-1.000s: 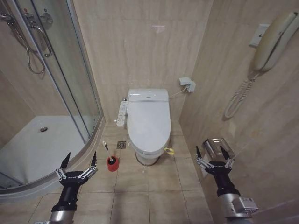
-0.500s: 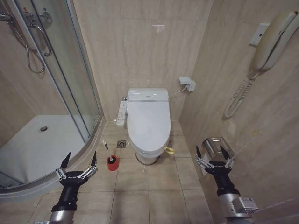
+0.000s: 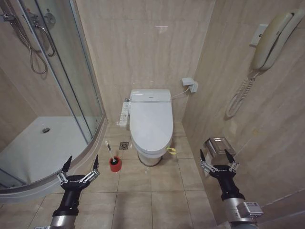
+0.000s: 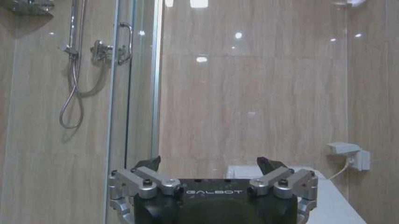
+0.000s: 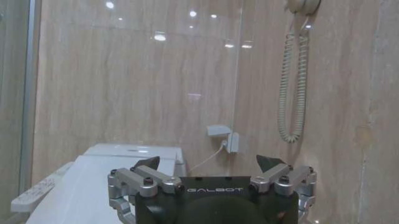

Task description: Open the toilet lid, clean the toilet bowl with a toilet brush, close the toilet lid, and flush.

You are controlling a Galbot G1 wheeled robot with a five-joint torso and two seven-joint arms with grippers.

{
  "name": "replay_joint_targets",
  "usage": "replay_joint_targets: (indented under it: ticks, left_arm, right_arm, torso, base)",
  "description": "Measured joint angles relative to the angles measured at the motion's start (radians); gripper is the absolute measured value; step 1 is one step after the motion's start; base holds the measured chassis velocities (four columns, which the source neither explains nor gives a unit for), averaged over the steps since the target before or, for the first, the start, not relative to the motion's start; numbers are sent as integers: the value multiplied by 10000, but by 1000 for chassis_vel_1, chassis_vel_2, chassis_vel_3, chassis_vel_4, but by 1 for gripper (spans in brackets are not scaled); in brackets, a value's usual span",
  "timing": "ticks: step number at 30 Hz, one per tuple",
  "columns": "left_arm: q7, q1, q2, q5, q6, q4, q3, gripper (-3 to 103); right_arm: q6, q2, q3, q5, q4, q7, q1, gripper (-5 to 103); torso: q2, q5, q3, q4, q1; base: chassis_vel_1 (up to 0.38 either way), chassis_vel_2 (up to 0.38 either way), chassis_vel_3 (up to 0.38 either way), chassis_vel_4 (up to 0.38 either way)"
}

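Observation:
The white toilet lid lies shut over the toilet bowl, which it hides; a yellow-green loop tag hangs at its front edge. A bidet button panel sits on the toilet's side. The toilet brush stands with its pale handle tilted in a red holder cup on the floor by the toilet. My left gripper is open well above the floor. My right gripper is open near the right wall. The lid also shows in the right wrist view, beyond that open gripper.
A glass shower enclosure with a white curved tray fills the left. On the right wall hang a phone handset and a metal paper holder. A floor drain lies beside the toilet. Beige floor tiles stretch before me.
The whole head view has shifted slightly, so the camera moved. Both grippers hold the same open pose, and the lid and brush stay where they were.

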Motion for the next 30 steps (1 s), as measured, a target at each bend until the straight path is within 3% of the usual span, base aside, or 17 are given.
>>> replay_joint_targets:
  ticks: [30]
  left_arm:
    - [0, 0, 0, 0, 0, 0, 0, 100]
  right_arm:
    - [0, 0, 0, 0, 0, 0, 0, 100]
  torso:
    - [0, 0, -1, -1, -2]
  base:
    - [0, 0, 0, 0]
